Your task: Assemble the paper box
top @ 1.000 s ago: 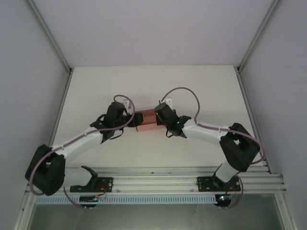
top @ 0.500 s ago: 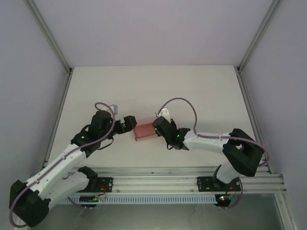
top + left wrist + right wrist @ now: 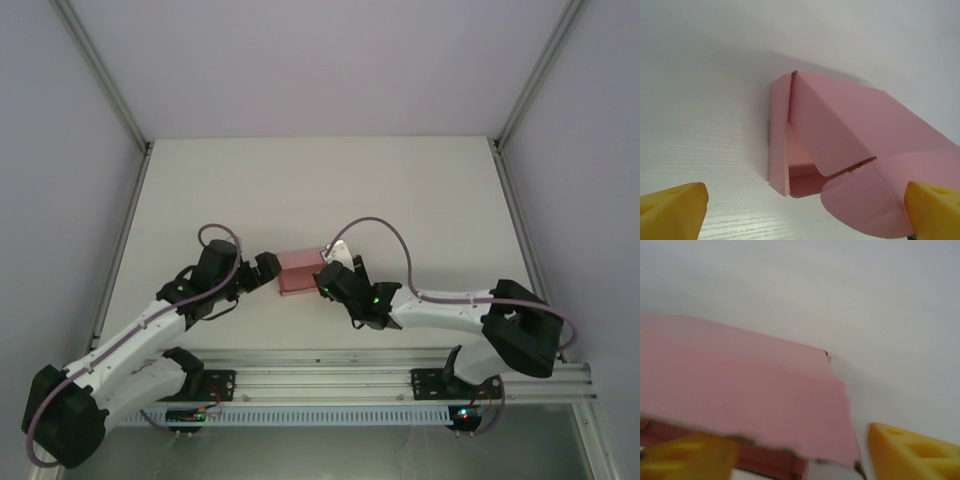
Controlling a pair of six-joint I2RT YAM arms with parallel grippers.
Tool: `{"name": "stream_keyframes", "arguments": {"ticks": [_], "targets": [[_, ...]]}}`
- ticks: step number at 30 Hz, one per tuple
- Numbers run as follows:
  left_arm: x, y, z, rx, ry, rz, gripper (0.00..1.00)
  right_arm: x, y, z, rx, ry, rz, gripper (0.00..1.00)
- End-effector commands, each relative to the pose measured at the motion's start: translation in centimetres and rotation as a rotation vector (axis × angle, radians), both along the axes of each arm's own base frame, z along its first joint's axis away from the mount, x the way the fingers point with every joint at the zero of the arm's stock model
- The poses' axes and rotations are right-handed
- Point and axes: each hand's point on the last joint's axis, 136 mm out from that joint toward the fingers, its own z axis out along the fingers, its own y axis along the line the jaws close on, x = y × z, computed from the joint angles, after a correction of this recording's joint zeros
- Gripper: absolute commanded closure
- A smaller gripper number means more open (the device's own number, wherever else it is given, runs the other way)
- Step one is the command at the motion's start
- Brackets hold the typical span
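Because the fingers [image 3: 672, 210] of the left gripper [image 3: 804, 200] stand spread wide at the open end of the paper box [image 3: 300, 272], and those of the right gripper [image 3: 802, 440] gape too, nothing pins it. It lies between them, toward the near edge of the worktop [image 3: 300, 180]. A push on the loose flap [image 3: 860, 215] could slide it away or crease it.

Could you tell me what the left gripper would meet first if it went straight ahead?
Most likely the paper box: its open end lies just ahead of the left gripper, whose jaws stand open.
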Motion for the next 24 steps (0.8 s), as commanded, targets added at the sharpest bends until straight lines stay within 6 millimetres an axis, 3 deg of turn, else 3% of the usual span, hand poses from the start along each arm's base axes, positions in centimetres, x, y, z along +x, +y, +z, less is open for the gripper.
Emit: {"name": "stream_keyframes", "arguments": {"ticks": [1,2,5,8,11,14,17,20,24], "targets": [[1.0,0.2,1.5,-0.026,-0.030,0.029,0.00,-1.5,-1.6,1.3,0.007,0.024,0.012,0.11],[1.1,0.5,1.9,-0.017,-0.034,0.032,0.00,-2.0,-2.0,1.8,0.010,0.027,0.033,0.01],[1.6,0.9,2.9,-0.007,-0.040,0.030,0.00,-4.0,-2.3,3.5,0.048,0.054,0.139,0.01],[2.4,0.6,3.4,0.001,-0.041,0.015,0.00,-4.8,-2.3,6.6,0.096,0.019,0.229,0.01],[3.3,-0.5,3.1,-0.004,-0.022,-0.028,0.01,-3.2,-2.6,9.7,0.190,0.025,0.207,0.01],[4.0,-1.9,2.4,-0.019,0.007,-0.083,0.00,-1.1,-1.2,10.7,0.273,0.106,0.239,0.01],[4.3,-2.5,1.1,-0.008,0.042,-0.113,0.00,1.8,-0.1,9.3,0.244,0.174,0.199,0.01],[4.3,-2.8,-0.5,-0.006,0.066,-0.133,0.00,3.9,0.5,5.9,0.164,0.274,0.148,0.02],[4.2,-3.5,-2.4,-0.050,0.082,-0.174,0.00,4.1,0.6,1.0,0.115,0.417,0.123,0.01]]}}
